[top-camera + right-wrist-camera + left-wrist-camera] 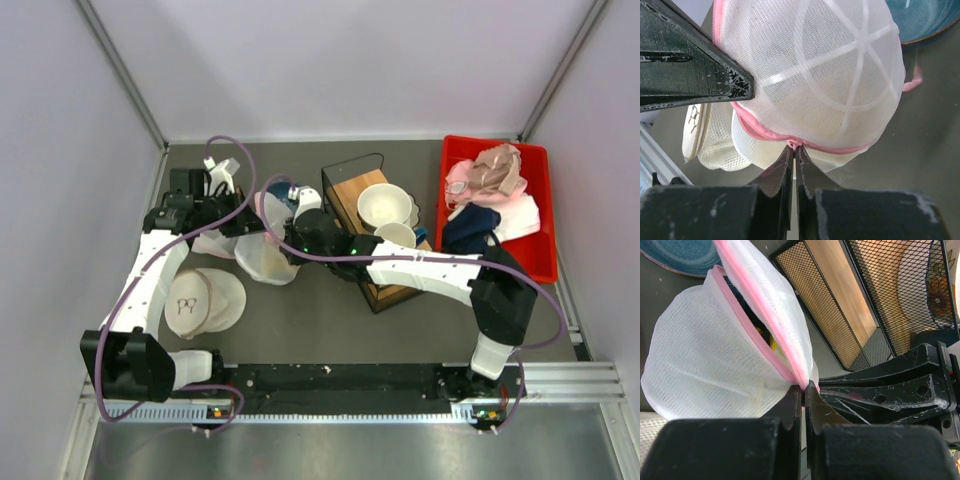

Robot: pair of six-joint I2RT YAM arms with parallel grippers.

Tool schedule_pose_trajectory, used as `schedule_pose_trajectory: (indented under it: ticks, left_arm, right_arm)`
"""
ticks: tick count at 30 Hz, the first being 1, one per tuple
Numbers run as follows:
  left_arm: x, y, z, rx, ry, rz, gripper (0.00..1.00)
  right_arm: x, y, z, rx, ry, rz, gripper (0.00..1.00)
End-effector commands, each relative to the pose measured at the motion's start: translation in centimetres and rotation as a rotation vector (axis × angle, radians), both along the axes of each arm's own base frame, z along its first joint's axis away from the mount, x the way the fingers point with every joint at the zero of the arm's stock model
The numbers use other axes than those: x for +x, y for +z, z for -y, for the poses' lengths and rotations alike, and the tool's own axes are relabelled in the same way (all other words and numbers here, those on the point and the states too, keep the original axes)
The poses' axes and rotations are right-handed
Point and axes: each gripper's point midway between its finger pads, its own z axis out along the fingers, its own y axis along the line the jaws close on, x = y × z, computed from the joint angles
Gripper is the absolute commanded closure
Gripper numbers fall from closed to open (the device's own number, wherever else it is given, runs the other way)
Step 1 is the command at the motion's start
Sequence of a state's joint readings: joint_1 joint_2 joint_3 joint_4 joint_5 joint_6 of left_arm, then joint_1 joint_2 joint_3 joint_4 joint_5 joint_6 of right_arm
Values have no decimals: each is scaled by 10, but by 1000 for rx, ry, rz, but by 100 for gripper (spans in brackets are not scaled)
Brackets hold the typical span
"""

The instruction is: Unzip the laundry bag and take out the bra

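Note:
The laundry bag [265,248], a white mesh dome with pink zipper trim, is held up between my two grippers left of the table's middle. My left gripper [804,386] is shut on the bag's pink zipper edge [765,315]. The zipper is partly open there, and a bit of the yellow bra [773,341] shows in the gap. My right gripper [795,146] is shut on the pink zipper pull under the bag [815,65]. In the top view the left gripper [240,222] is at the bag's left and the right gripper [290,240] at its right.
Flatter white round bags [205,300] lie in front of the left arm. A black wire rack [385,215] holding a wooden board and white bowls stands just right of the bag. A red bin [540,215] of clothes sits far right. A blue bowl [920,17] is behind the bag.

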State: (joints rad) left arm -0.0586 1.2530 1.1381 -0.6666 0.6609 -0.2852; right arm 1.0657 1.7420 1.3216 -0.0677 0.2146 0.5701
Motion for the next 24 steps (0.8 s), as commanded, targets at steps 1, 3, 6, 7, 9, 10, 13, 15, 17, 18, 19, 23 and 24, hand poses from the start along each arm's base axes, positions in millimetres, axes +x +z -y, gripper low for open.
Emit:
schedule_pose_trajectory:
  ticks: [1,3,6,7,9,10,13,15,17,18,19,23,24]
  left_arm:
    - [6,16,0,-10,-14,72,100]
    - [8,15,-2,2,-3,73,100]
    - [9,16,-4,14,3,74,100]
    - [10,19,-5,15,7,80,100]
    - [11,20,-7,21,13,80,100]
    - [13,25,-8,24,16,92,100]
    - [15,32,-10,21,20,101,100]
    - [14,38,-11,19,24,109,100]
    - [14,39,-17,44,49,111,100]
    - [14,43,-20,61,56,122,100]
    - [15,44,-23,79,73,124,100]
    - [11,56,-33,122,122,174,100]
    - [10,59,-36,136,132,182,100]
  right_arm:
    - [9,40,7,95,-52,60,100]
    - [6,36,10,94,-51,48,100]
    - [0,31,19,72,-40,44,100]
    - [-2,28,22,63,-38,42,100]
    - [-7,15,34,27,-37,38,100]
    - [-9,10,38,13,-32,36,100]
    - [-19,-8,49,-39,0,19,100]
    - [-26,-23,56,-78,28,16,100]
    - [-26,-29,57,-101,50,31,100]
    - [-26,-34,59,-114,53,32,100]
    - [-25,-35,59,-122,53,41,100]
    - [-15,-39,60,-178,41,74,100]
    - [-11,-39,62,-191,22,85,100]
